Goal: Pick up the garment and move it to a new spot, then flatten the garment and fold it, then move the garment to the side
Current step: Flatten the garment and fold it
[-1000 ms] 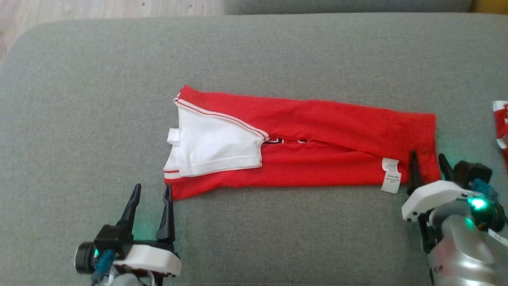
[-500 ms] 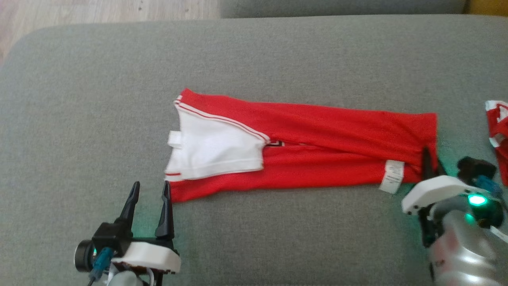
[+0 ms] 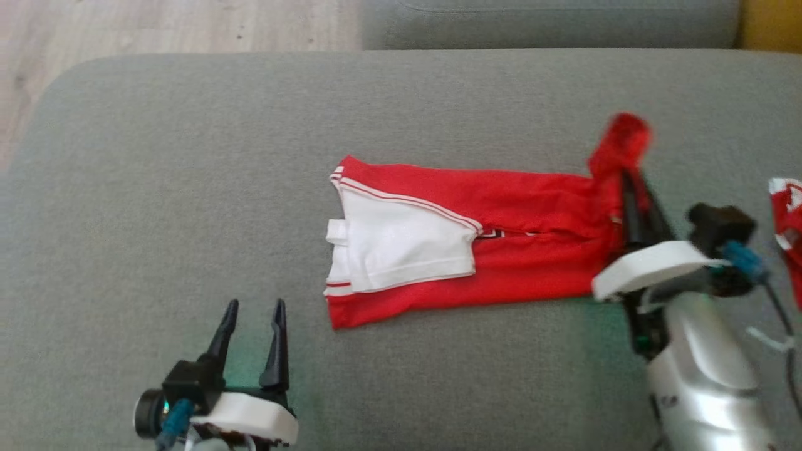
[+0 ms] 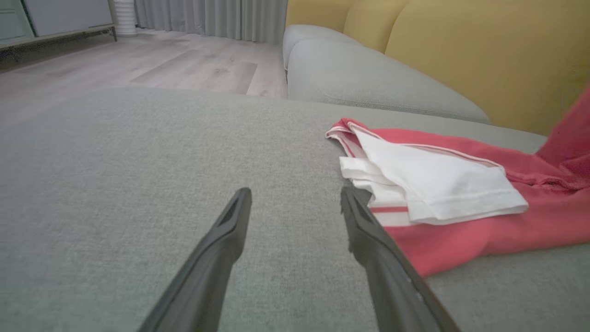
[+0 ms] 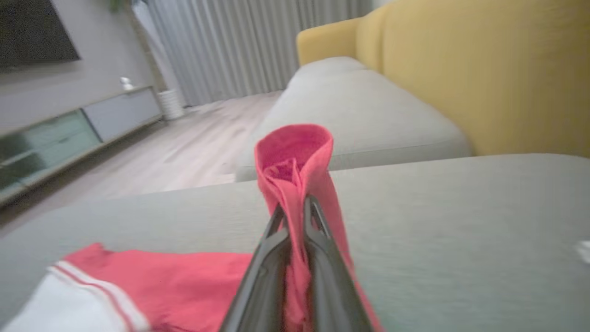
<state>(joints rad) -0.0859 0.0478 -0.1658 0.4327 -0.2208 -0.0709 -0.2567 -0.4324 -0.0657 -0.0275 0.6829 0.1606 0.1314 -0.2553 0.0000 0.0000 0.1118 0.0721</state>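
Observation:
The garment [image 3: 520,250] is a red shirt with a white sleeve [image 3: 401,241], folded into a long strip across the grey sofa seat. My right gripper [image 3: 633,181] is shut on the garment's right end and holds it lifted, so red cloth [image 5: 295,161] stands bunched above the fingertips. The rest of the garment [image 5: 161,286] still lies flat. My left gripper [image 3: 254,310] is open and empty, resting low just left of the garment's near left corner [image 4: 428,258], its right finger [image 4: 364,226] close to the white sleeve [image 4: 433,184].
A second red and white cloth [image 3: 788,213] lies at the right edge of the grey seat [image 3: 188,188]. Wooden floor [image 3: 156,25] lies beyond the seat's far left. A yellow backrest [image 4: 484,50] and another grey cushion [image 4: 368,78] stand behind.
My right gripper closed on the garment's right end and raised it up and back. The head camera shifted, so the whole scene sits further right and lower. The left gripper stayed open.

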